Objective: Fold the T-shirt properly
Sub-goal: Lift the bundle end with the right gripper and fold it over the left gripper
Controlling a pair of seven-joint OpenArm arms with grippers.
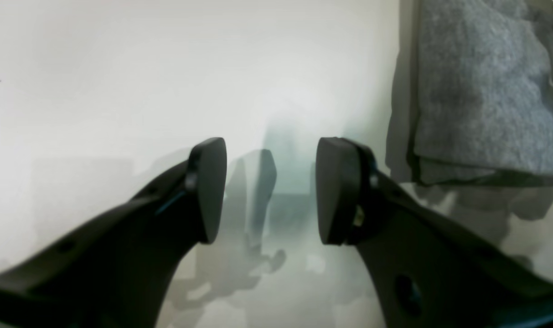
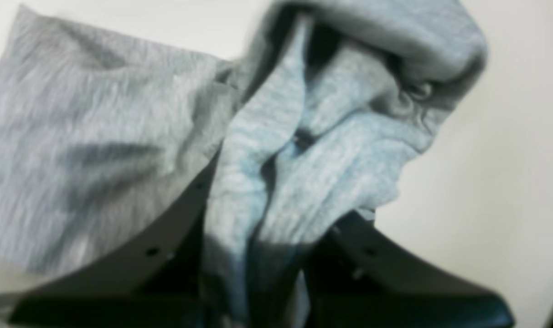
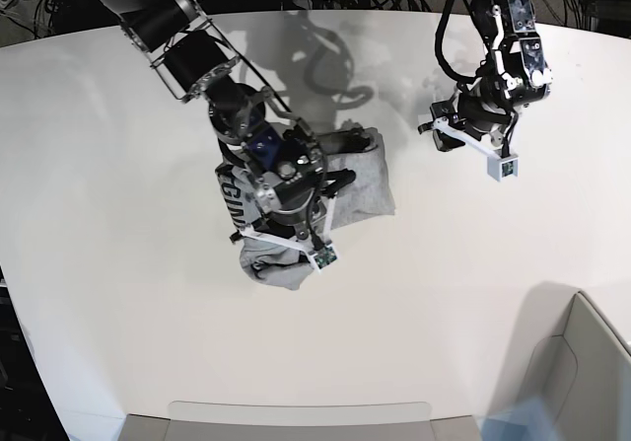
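Base view puts the T-shirt [image 3: 360, 189] as a bunched grey heap on the white worktop [image 3: 118, 263], directly under the right gripper [image 3: 286, 249] — closed on a gathered fold of its cloth, as the right wrist view confirms. The left gripper [image 1: 269, 191] hangs apart with its jaws spread and empty, the shirt's folded edge off to its side. So the right arm is much the nearer — any next fold likely starts there.

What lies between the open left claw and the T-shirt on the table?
Nothing visible. Only bare table separates the left claw from the T-shirt; the right claw is already shut on its fabric.
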